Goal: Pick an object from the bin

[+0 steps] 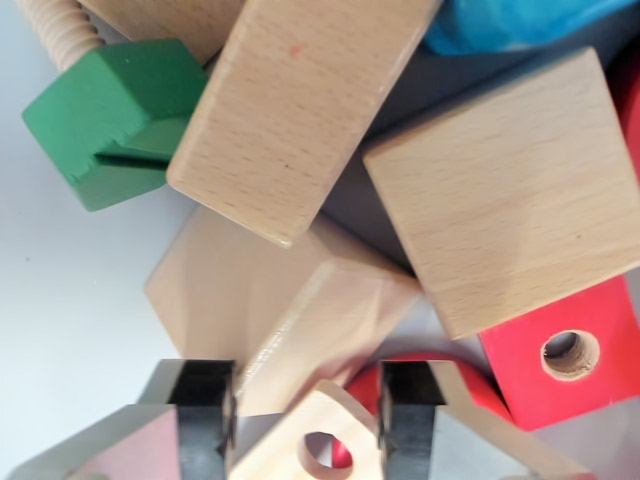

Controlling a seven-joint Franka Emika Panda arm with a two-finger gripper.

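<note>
My gripper (308, 400) reaches in from the bottom edge, its two dark fingers (205, 415) standing on either side of a pale wooden piece with a round hole (318, 440). The piece shows in the gap between them but lies beyond the pads, and the gripper is open, not holding it. Just beyond lies a pile of blocks: a flat plain wooden block (270, 300), a long wooden block (290, 110) resting over it, and a large square wooden block (510, 190) at the wrist view's right. A red block with a hole (570, 350) sits at lower right.
A green slotted bolt head (110, 120) on a threaded wooden shaft (60, 30) lies at upper left. A blue object (510, 20) shows at the top edge. Another red piece (365, 385) peeks out by the right finger. The white bin floor (60, 300) is bare on the left.
</note>
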